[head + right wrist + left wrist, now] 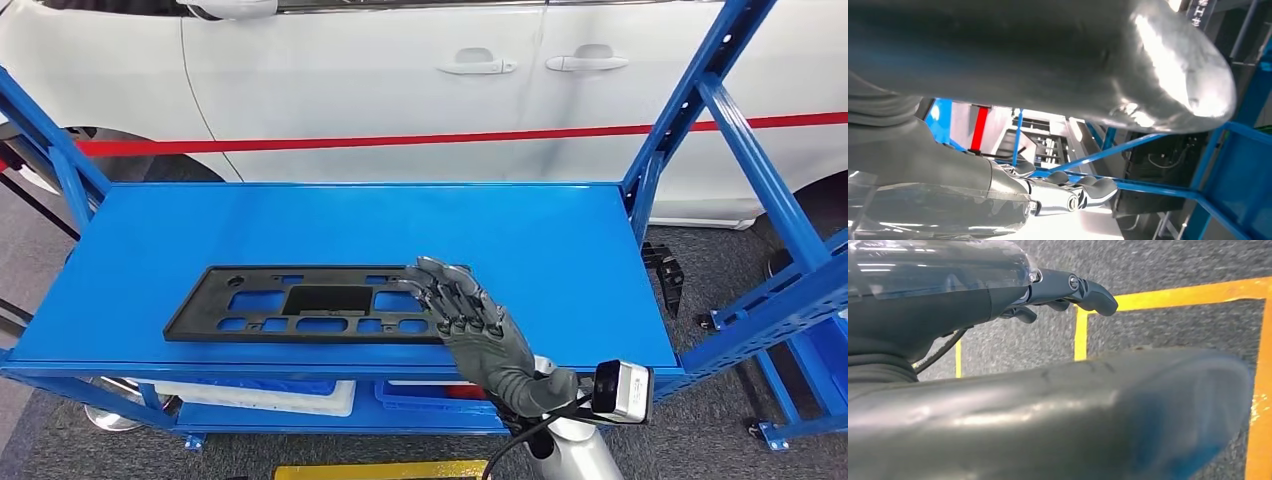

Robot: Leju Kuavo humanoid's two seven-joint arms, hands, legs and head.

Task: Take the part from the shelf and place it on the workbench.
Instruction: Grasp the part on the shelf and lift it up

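A flat black plastic part with several cut-outs lies lengthwise near the front edge of the blue shelf. My right hand reaches in from the lower right and lies palm down over the part's right end, fingers stretched out side by side. Whether they press on the part or hover just above it, I cannot tell. In the right wrist view the fingers are extended with the thumb well away from them and nothing between. My left hand hangs over the floor, fingers loosely bent, holding nothing.
A white car stands close behind the shelf. Blue slanted uprights flank its right end. A white bin and a blue bin sit on the lower level. Yellow lines mark the grey floor.
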